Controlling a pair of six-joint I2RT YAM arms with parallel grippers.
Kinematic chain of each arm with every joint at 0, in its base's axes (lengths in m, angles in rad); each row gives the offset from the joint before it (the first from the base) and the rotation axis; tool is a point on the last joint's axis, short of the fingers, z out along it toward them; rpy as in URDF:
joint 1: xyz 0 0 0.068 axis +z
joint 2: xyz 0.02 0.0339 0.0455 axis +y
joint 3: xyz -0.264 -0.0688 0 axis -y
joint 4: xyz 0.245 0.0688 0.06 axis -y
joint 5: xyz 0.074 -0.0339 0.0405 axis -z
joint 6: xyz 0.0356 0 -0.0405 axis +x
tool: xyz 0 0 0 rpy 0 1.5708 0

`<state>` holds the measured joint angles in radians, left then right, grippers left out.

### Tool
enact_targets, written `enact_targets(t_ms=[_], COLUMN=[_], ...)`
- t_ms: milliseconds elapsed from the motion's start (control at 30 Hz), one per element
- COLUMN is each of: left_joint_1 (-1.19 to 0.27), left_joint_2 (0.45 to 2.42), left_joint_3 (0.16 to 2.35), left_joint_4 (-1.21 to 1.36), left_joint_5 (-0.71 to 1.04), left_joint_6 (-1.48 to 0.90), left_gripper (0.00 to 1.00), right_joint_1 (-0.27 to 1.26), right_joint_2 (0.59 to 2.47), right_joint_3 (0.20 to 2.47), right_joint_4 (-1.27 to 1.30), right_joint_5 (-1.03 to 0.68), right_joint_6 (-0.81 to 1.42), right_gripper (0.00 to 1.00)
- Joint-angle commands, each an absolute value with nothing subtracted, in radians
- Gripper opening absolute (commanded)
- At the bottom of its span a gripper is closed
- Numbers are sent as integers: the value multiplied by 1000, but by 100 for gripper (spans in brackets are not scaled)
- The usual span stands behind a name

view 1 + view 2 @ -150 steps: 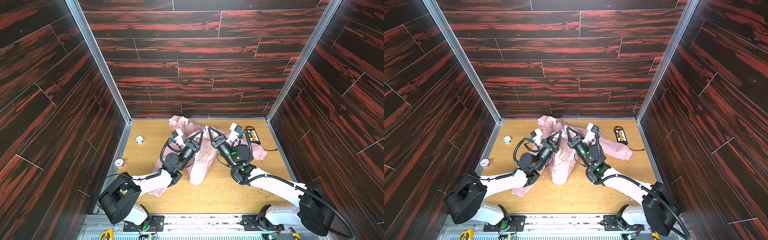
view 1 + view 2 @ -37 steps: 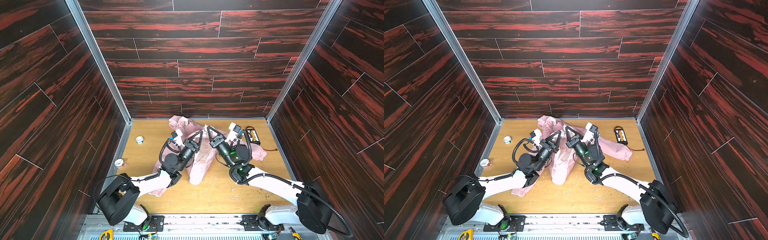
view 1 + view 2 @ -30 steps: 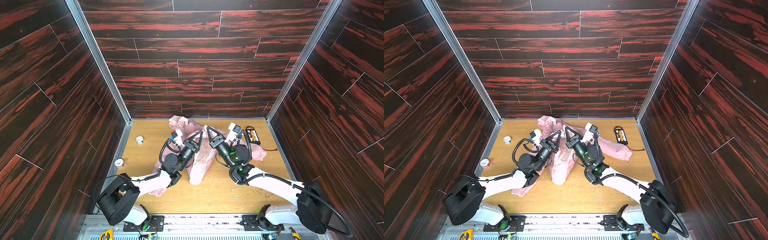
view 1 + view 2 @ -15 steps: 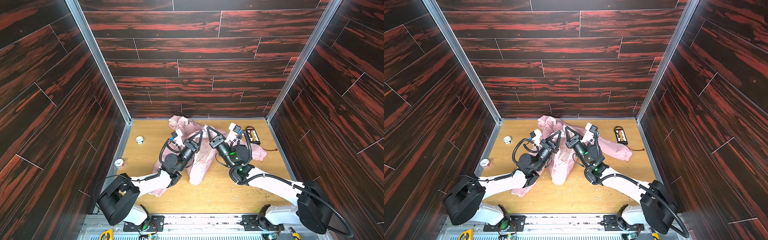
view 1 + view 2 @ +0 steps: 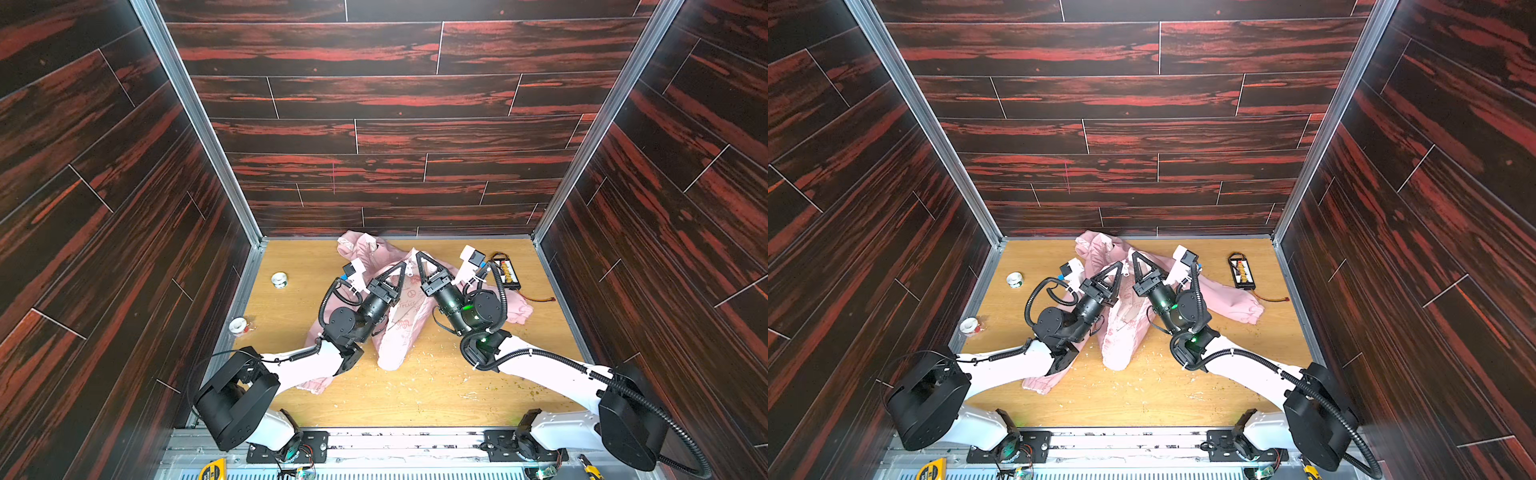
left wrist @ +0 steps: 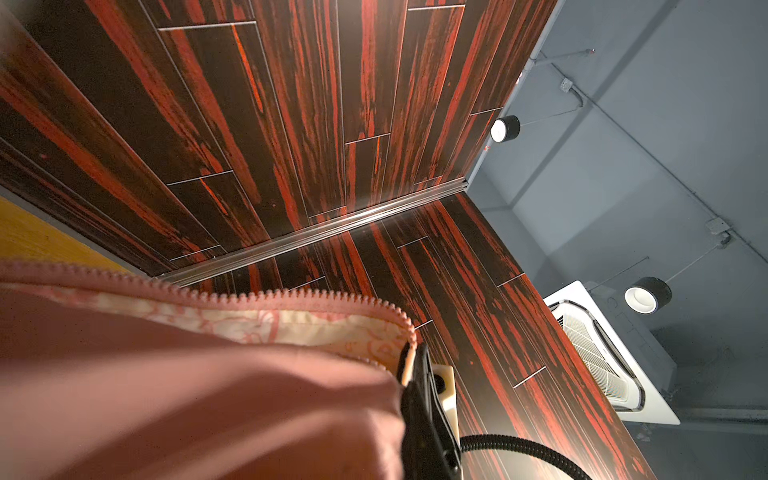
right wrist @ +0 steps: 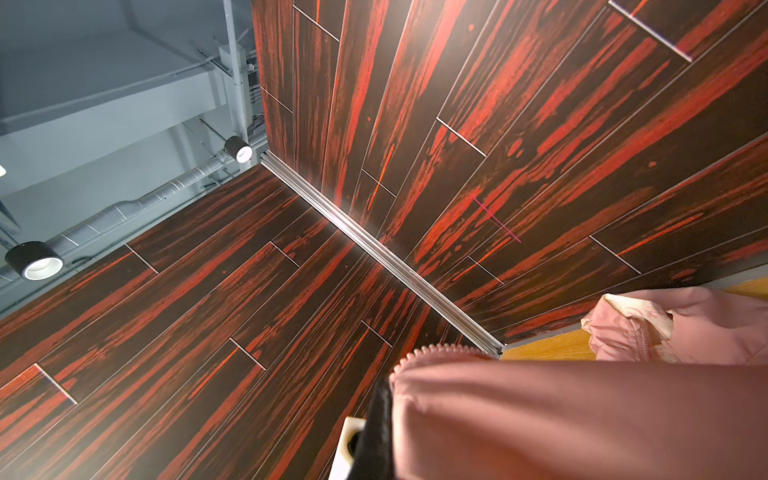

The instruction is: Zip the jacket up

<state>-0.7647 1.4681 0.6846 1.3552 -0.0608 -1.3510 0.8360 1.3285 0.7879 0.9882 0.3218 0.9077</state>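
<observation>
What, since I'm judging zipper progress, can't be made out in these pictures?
- Zipper slider: both top views, too small to pick out between left claw and right claw.
- Claw tips: both wrist views, covered by the jacket fabric.
- Most printed lettering on the jacket: both top views, too small to read.

Pale pink jacket (image 5: 392,345) lies crumpled mid-tabletop (image 5: 299,316), front open. Both zip edges w/ pink teeth (image 6: 291,296) are raised, cream patterned lining showing. One sleeve (image 5: 1237,307) sprawls right, cuffed end flat.
</observation>
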Motion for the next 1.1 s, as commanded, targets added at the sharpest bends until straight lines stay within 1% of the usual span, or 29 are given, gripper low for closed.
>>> enact_targets(t_ms=[0, 600, 1067], left_joint_1=[-770, -770, -769], left_joint_2=[1430, 1433, 1438], left_joint_3=[679, 688, 693], left_joint_4=[1410, 1410, 1410], left_joint_5=[-61, -60, -60], left_joint_6=[-1347, -1338, -1337], left_gripper=[0, 0, 0], right_joint_1=[847, 856, 856], right_joint_2=[1307, 1310, 1309], right_joint_3=[785, 782, 773], right_joint_4=[1033, 1017, 1004], right_joint_5=[308, 337, 327], right_joint_6=[925, 930, 940], right_gripper=[0, 0, 0])
